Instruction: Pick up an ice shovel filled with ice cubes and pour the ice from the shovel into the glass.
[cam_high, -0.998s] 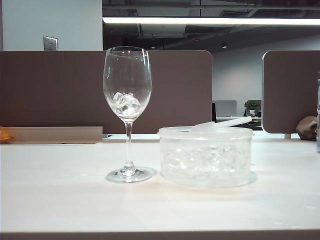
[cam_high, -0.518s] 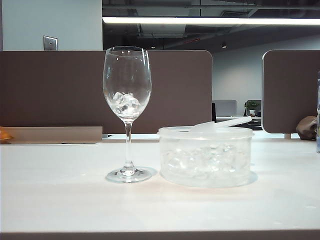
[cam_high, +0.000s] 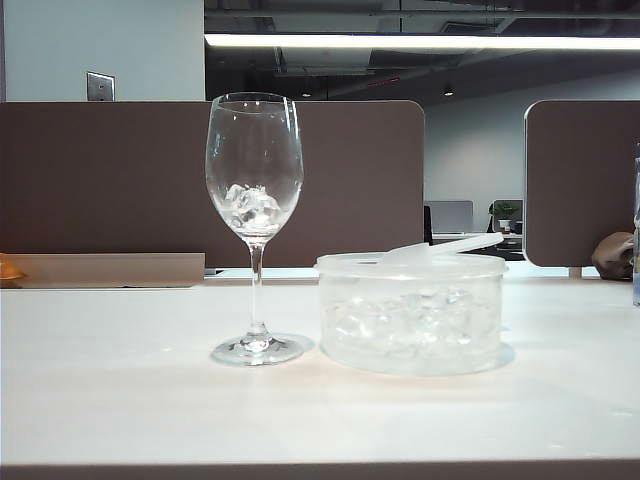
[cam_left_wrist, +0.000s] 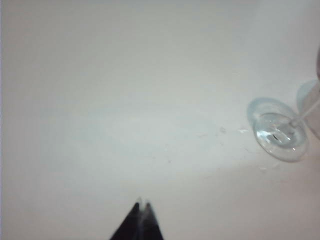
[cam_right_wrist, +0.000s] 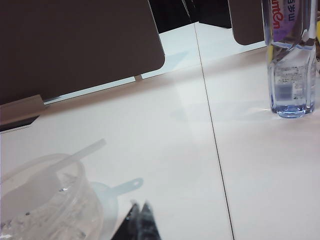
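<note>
The wine glass (cam_high: 254, 180) stands upright on the white table, a few ice cubes (cam_high: 250, 206) lying in its bowl. To its right sits the round translucent tub (cam_high: 412, 312) full of ice cubes (cam_high: 405, 320). The ice shovel (cam_high: 440, 249) lies across the tub's rim; in the right wrist view its handle (cam_right_wrist: 75, 156) slants over the tub (cam_right_wrist: 45, 200). My left gripper (cam_left_wrist: 142, 204) is shut and empty above bare table, apart from the glass foot (cam_left_wrist: 277, 131). My right gripper (cam_right_wrist: 140, 205) is shut and empty, beside the tub. Neither gripper shows in the exterior view.
A clear water bottle (cam_right_wrist: 292, 57) stands on the table beyond my right gripper. A dark seam (cam_right_wrist: 212, 130) runs across the tabletop. Brown partition panels (cam_high: 120, 180) stand along the table's far edge.
</note>
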